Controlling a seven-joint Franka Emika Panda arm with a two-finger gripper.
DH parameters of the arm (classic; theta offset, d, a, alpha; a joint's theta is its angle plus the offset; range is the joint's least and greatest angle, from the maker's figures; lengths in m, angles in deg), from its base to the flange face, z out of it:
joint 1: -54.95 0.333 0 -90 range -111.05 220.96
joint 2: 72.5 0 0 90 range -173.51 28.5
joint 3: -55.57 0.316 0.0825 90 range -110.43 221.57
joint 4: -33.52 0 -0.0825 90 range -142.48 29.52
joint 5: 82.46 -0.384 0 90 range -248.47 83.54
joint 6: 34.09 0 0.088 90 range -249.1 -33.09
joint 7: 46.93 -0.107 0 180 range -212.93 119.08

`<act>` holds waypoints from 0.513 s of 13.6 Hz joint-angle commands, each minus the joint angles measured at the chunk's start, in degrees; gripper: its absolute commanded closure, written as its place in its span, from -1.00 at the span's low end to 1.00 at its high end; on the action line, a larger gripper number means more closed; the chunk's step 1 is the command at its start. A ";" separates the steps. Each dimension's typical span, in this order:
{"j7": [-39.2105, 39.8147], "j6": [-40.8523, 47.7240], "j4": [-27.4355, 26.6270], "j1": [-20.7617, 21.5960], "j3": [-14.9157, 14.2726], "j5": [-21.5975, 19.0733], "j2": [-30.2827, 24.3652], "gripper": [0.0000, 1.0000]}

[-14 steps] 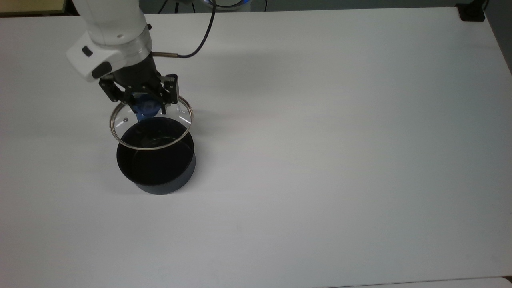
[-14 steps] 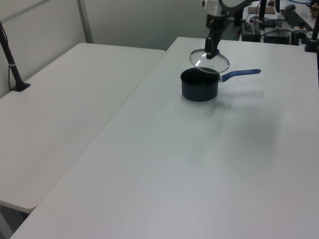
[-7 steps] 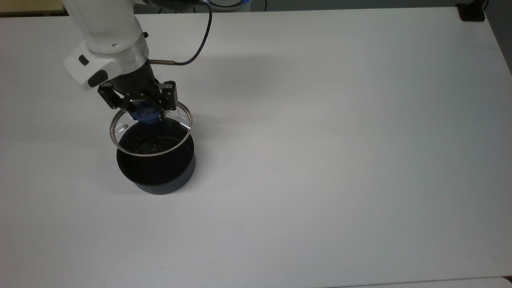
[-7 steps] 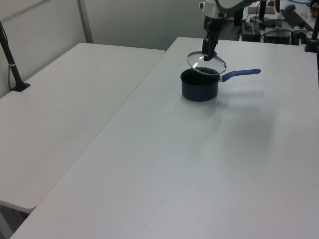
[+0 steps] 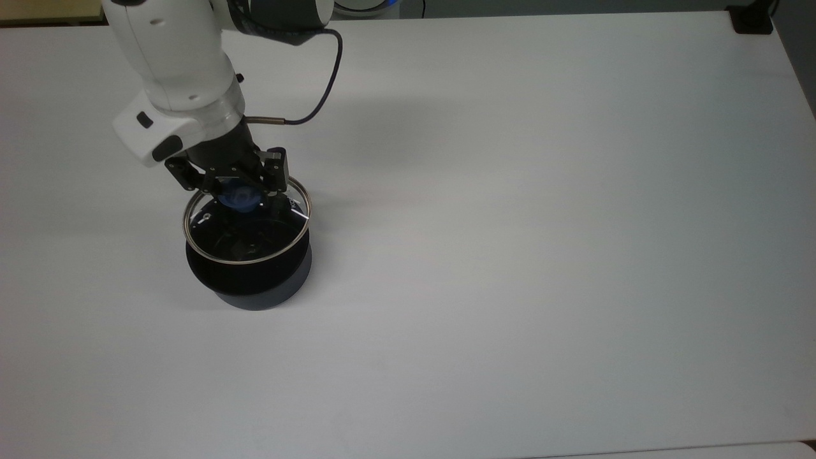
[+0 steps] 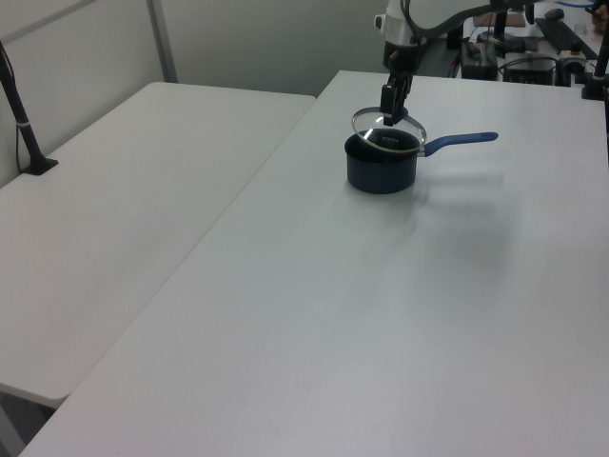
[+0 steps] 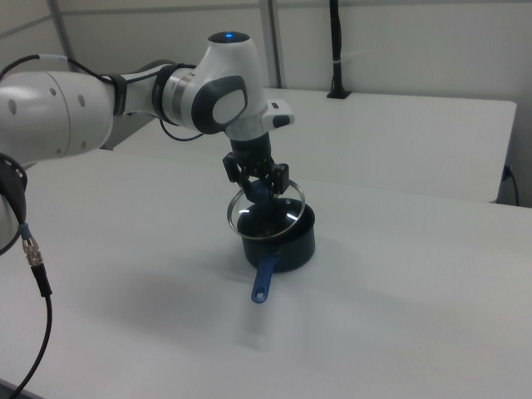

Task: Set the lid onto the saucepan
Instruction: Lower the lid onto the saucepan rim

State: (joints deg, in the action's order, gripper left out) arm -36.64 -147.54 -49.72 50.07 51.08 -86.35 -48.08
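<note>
Nearest you in the right view, the saucepan's long blue handle (image 7: 264, 278) runs from the pan wall toward the camera, lying low over the white worktop (image 5: 510, 255), with the hole at its free end. Behind it stands the saucepan (image 5: 252, 280) itself, upright on the worktop, black inside and dark blue-grey outside; in the top view you find it well toward the worktop's left edge and about midway between the near and far edges, with wide bare surface to the top view's right. In the left view the saucepan (image 6: 381, 169) sits toward the far end of the worktop, handle (image 6: 461, 142) pointing to the left view's right. Over the pan mouth you have the lid (image 5: 248, 245), clear glass in a metal rim, tilted, its rim roughly matching the pan's; whether rim meets rim you cannot tell. In the right view the lid (image 7: 268, 218) is raised on the side away from the camera. The lid's blue knob (image 5: 239, 195) is clamped between the fingers of the gripper (image 5: 237, 191), which points down from the white Franka arm (image 5: 175, 64). A black cable (image 5: 322, 83) loops beside the wrist. Farthest off, in the right view, a second white table (image 7: 416, 125) carries a black post (image 7: 335, 50).
</note>
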 commanded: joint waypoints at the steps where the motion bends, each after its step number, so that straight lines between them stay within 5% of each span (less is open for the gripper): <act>1: 1.05 -1.68 1.50 0.48 -0.34 -1.12 0.89 0.04; 7: 0.61 -3.53 1.50 0.75 0.19 -1.12 2.64 0.05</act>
State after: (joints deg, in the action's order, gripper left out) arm -36.64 -150.24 -49.45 50.38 51.23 -86.36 -46.48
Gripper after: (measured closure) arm 0.410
